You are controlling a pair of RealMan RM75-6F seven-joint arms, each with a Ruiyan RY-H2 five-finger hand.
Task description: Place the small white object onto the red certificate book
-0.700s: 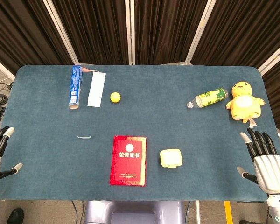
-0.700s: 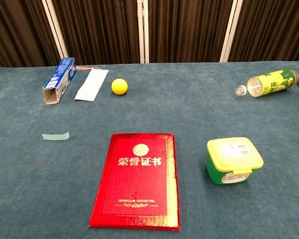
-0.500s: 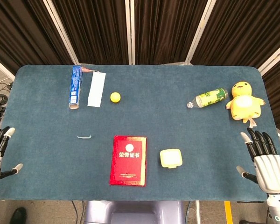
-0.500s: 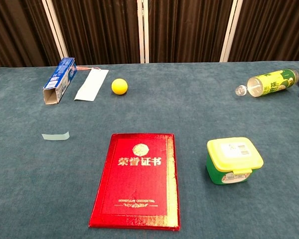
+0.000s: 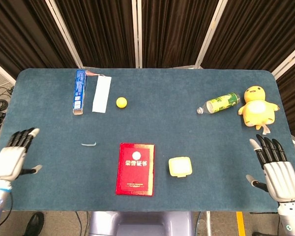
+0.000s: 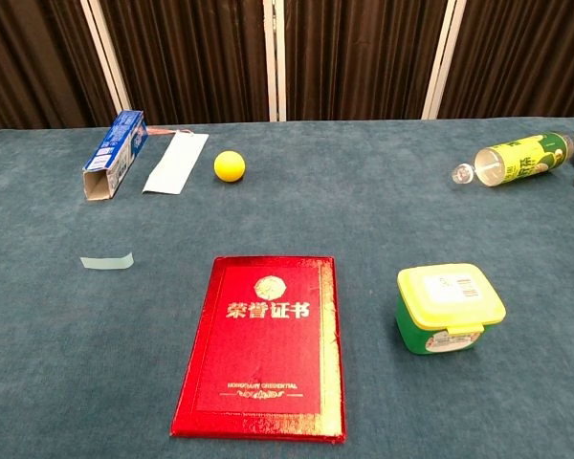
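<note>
Moved inward since the earlier frames: left hand (image 5: pixel 12 158), now over the bench's (image 5: pixel 187 137) 8 o'clock edge, palm down, fingers (image 5: pixel 23 138) spread apart, holding nothing. Barely moved: right hand (image 5: pixel 275 167), at the 4 o'clock edge, likewise with fingers (image 5: pixel 266 147) apart and empty.

Head view: red certificate book (image 5: pixel 135 169) lying flat near 6 o'clock. Small white object (image 5: pixel 88 144), a thin pale strip, resting on the cloth at 10 o'clock from the book, well apart from it and between the book and the left hand. Yellow-lidded container (image 5: pixel 180 166) just beside the book at its 3 o'clock. Blue box (image 5: pixel 79 91) and white card (image 5: pixel 101 94) side by side toward 11 o'clock, yellow ball (image 5: pixel 121 102) near them. Green bottle (image 5: pixel 219 103) on its side and yellow plush chick (image 5: pixel 257 106) toward 2 o'clock.

Chest view: neither hand visible. Book (image 6: pixel 261 346) closed, gold lettering up. Strip (image 6: pixel 106 261) flat at its 10 o'clock, not touching it. Container (image 6: pixel 449 308) at 3 o'clock, ball (image 6: pixel 229 165), box (image 6: pixel 113 155), card (image 6: pixel 176 162) and bottle (image 6: pixel 512 160) farther back.
</note>
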